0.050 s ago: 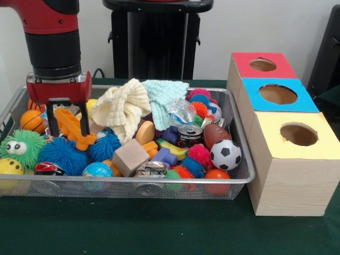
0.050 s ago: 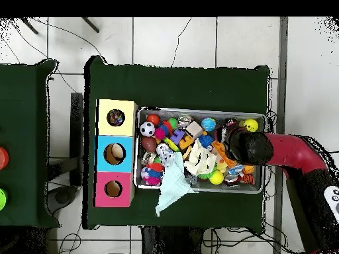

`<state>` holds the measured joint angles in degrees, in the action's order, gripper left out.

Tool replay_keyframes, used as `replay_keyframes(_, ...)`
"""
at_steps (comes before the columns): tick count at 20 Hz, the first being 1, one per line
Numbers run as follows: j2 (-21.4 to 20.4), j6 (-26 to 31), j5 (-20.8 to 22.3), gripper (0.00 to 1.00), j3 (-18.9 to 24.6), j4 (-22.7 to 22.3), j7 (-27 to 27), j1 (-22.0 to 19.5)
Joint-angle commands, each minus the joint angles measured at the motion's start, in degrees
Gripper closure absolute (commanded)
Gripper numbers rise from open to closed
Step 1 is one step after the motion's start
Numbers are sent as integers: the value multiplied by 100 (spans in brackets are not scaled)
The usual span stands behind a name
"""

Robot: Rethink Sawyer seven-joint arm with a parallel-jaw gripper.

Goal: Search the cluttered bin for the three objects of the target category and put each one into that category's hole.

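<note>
The gripper [image 1: 68, 125] stood over the left end of the wire bin [image 1: 241, 159], lowered into the clutter. Its two dark fingers [image 1: 85, 123] were spread fully open on either side of an orange plastic toy [image 1: 71, 129], which lay tilted between them; whether the pads pressed on it could not be told.

Just left of the gripper lay a small basketball [image 1: 32, 120]. A green fuzzy toy with eyes [image 1: 21, 147] and a blue spiky ball [image 1: 62, 155] lay at the near left. A cream cloth [image 1: 123, 109] and a mint cloth [image 1: 163, 94] were heaped mid-bin. At the right end lay a soccer ball [image 1: 226, 154], a brown football [image 1: 216, 134] and a can [image 1: 189, 136].

Three boxes stood touching the bin's right side: red box [image 1: 241, 66] far, blue box [image 1: 254, 101] middle, yellow box [image 1: 324, 146] near, each with a round top hole.
</note>
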<state>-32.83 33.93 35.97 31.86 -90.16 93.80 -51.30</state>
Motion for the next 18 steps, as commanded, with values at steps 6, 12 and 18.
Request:
replay_keyframes(6,379,436,380,0,762,-160,-1920,-272)
replay_keyframes(12,553,501,485,0,1027,-154,-2235,-456)
replay_keyframes(18,268,937,347,0,1332,-282,-2459,-599)
